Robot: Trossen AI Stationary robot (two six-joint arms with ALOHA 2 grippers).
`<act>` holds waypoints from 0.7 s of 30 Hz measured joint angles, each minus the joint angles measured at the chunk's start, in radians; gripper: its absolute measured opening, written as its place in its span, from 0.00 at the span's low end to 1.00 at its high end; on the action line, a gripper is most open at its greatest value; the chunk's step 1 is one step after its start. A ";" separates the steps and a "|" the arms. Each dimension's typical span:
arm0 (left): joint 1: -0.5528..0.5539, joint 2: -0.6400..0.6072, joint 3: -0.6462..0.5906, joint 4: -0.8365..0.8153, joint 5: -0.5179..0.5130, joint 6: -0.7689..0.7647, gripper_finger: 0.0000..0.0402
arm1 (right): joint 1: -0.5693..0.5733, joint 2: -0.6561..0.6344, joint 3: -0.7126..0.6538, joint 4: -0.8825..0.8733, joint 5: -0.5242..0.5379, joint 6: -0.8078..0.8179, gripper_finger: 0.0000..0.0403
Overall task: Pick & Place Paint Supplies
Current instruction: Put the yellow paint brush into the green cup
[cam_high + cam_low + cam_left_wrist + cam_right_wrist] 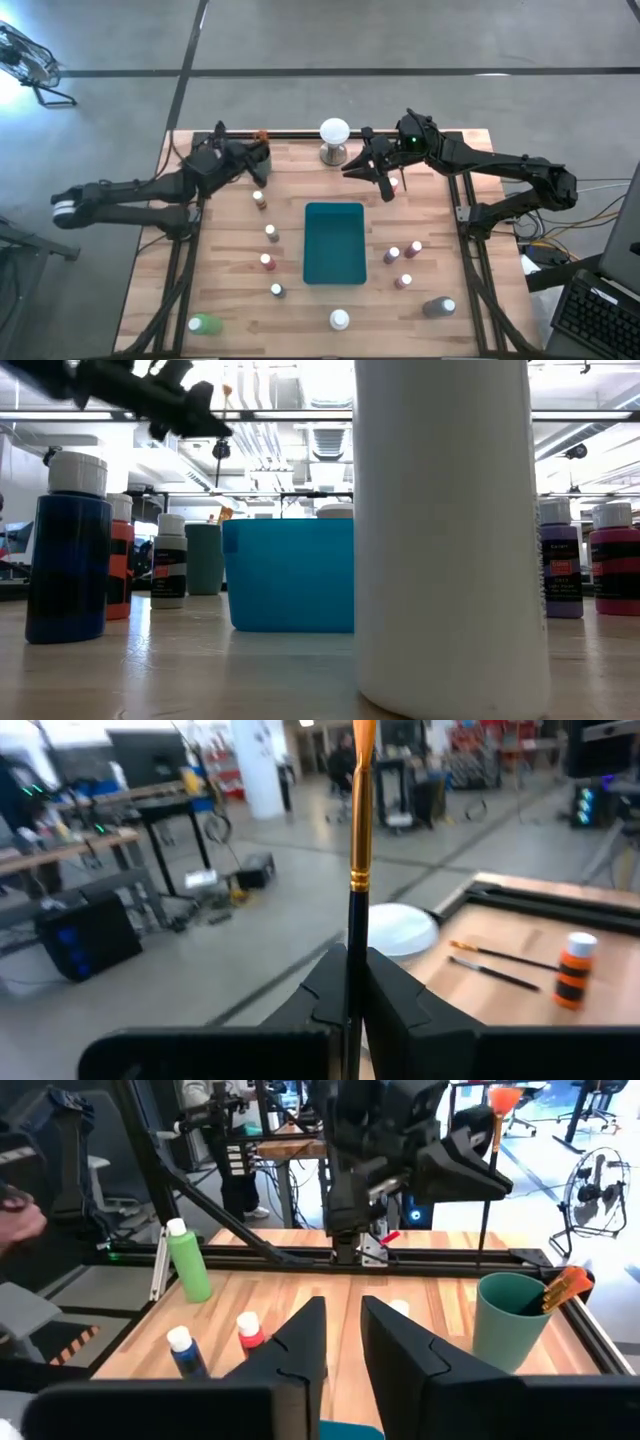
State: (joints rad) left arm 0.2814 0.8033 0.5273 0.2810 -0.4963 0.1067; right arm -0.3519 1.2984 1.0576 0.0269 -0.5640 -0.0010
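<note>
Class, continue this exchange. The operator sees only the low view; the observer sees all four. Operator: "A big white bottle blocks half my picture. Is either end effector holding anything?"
Observer: Yes. The left end effector is shut on a brush, which stands upright between its fingers.
Operator: And the right one?
Observer: The right end effector is open with nothing in it, near the white ball at the table's far side.
Operator: I see only one wall of the tray. Is anything in it?
Observer: From above, the tray looks empty; all the bottles stand around it on the table.
</note>
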 joint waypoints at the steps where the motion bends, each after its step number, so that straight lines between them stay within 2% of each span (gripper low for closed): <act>1: 0.009 -0.018 -0.043 0.050 0.001 0.010 0.04 | 0.000 0.000 0.000 0.000 0.000 0.000 0.15; 5: 0.041 -0.062 -0.199 0.250 -0.010 0.034 0.04 | 0.000 0.000 -0.003 0.000 0.014 -0.014 0.11; 9: 0.071 -0.054 -0.288 0.360 -0.038 0.070 0.04 | 0.000 0.000 -0.004 0.007 0.018 -0.020 0.08; 16: 0.138 -0.016 -0.295 0.419 -0.018 0.077 0.04 | 0.000 0.000 -0.004 0.014 0.025 -0.036 0.07; 21: 0.205 0.035 -0.284 0.429 0.011 0.063 0.04 | 0.000 0.000 -0.005 0.014 0.073 -0.041 0.10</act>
State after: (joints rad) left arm 0.4863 0.8380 0.2436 0.7105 -0.4854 0.1698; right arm -0.3519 1.2980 1.0531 0.0414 -0.4914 -0.0418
